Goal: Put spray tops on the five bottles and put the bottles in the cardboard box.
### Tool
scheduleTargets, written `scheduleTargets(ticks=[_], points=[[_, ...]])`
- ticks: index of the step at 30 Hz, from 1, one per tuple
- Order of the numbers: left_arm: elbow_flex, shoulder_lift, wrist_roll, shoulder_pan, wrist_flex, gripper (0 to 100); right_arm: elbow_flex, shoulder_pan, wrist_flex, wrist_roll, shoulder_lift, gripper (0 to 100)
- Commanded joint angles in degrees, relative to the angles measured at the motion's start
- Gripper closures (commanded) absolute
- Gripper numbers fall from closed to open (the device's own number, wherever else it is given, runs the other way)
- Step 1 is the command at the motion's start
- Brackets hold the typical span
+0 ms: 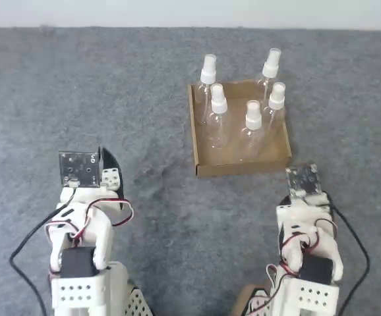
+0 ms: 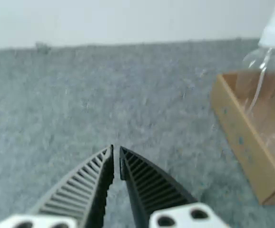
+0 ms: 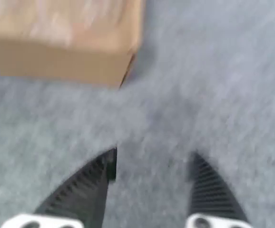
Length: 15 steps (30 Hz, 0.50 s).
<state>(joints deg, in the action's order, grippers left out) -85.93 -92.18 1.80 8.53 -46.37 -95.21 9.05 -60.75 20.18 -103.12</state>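
Bottles: five bottles (image 1: 218, 125) are seen upright inside the cardboard box (image 1: 243, 168); the bases of the two farthest are hard to make out.
Spray tops: white spray tops (image 1: 253, 115) are already fitted on all five.
Box: set on the grey mat (image 1: 111, 99).
Left gripper (image 2: 116, 152): held well off the box's left side, jaws pressed together, nothing between them.
Right gripper (image 3: 152, 159): held just short of the box's near right corner, jaws spread apart, nothing held.
Step in hand: capping and boxing are judged done.
Next move: only a withdrawal of both arms is called for, with the box wall not to be nudged.
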Motion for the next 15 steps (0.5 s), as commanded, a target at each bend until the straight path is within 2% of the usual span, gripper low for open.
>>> scheduleTargets(ticks=[1, 3, 7, 15], points=[[-6.6, 0.3, -0.3, 0.2, 2.8, 99, -1.2, 4.5, 0.7, 0.8, -0.9, 97.5], [-11.5, 1.1, -0.4, 0.2, 7.1, 99, -1.2, 5.5, 0.0, 0.9, -0.9, 99.2], [-11.0, 1.4, -0.4, 1.2, 7.1, 99, -1.2, 5.6, -6.9, 0.9, -0.9, 98.6], [-11.0, 1.4, -0.4, 1.6, -1.8, 99, -1.2, 5.3, -14.3, 0.9, -0.9, 99.1]])
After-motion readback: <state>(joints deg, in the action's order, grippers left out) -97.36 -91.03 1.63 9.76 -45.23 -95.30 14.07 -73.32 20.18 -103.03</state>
